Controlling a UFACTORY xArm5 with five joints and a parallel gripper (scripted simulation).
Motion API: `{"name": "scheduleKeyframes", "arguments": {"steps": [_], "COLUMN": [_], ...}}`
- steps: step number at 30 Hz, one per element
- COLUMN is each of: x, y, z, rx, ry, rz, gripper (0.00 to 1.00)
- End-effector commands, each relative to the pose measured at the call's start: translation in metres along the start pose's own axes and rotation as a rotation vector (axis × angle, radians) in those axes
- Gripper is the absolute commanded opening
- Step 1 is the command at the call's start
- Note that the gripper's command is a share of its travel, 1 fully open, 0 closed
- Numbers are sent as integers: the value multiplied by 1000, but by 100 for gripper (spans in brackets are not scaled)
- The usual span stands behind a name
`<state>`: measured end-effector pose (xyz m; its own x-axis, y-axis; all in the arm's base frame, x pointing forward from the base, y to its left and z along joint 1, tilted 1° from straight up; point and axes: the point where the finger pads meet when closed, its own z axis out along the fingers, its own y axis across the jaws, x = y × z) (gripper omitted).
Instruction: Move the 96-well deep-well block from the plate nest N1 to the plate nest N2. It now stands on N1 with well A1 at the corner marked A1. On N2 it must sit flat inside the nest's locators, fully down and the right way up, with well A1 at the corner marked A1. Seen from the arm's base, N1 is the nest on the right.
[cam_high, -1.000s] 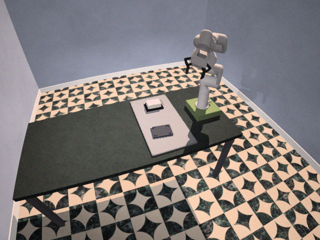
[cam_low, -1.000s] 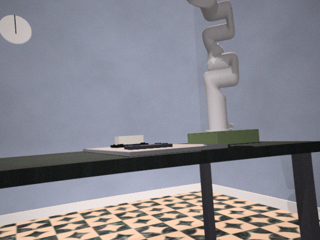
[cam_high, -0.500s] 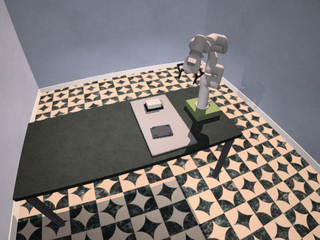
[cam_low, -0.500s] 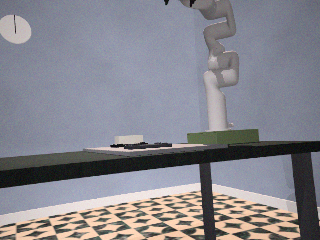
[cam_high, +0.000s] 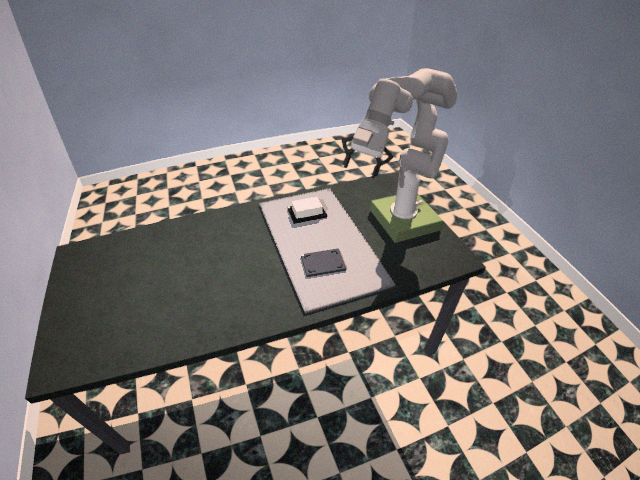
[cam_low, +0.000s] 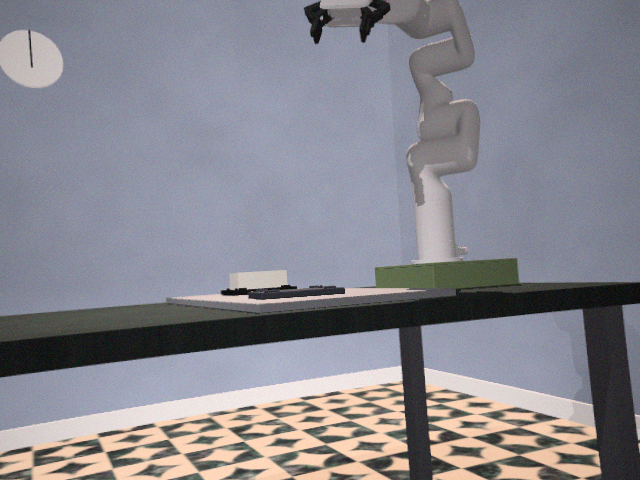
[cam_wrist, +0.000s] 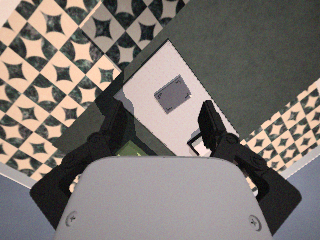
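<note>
A dark green table (cam_high: 155, 289) is seen from above, standing on a floor (cam_high: 491, 392) tiled in cream and dark green star patterns, with blue-grey walls behind. A pale grey mat (cam_high: 356, 253) is laid on the table towards its 2 o'clock end. Two dark plate nests are placed on the mat. The white deep-well block (cam_high: 308, 207) is seated on nest N1 (cam_high: 308, 218), at the mat's 12 o'clock end. Nest N2 (cam_high: 323, 262), a flat dark plate with corner locators, is found at the mat's 6 o'clock end, well apart from the block, with nothing resting on it.

At 3 o'clock of the mat, the white arm (cam_high: 423, 129) is mounted on a green base block (cam_high: 431, 227). The arm is folded high above its base, and the gripper (cam_high: 364, 155) is carried well above the table, past the table's 12 o'clock edge in the top view. Its black fingers (cam_low: 316, 23) are spread wide apart, and nothing is held between them.

In the side view, a round white wall clock (cam_low: 31, 58) is shown at 10 o'clock. In the wrist view, the mat and nest N2 are framed between the two fingers, far below.
</note>
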<state>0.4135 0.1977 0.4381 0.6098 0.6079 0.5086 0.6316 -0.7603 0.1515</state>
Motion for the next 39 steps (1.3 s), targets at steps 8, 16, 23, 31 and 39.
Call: {"name": "scheduleKeyframes", "arguments": {"steps": [8, 16, 23, 31, 39], "x": [-34, -55, -80, -105, -135], "y": [30, 44, 58, 72, 85], "z": [29, 43, 59, 71, 84], "rx": [-11, -16, -24, -28, -36], "ry": [-120, -184, -236, -317, -368], "rz": [142, 219, 281, 386, 450], "gripper": [100, 100, 100, 100, 100]}}
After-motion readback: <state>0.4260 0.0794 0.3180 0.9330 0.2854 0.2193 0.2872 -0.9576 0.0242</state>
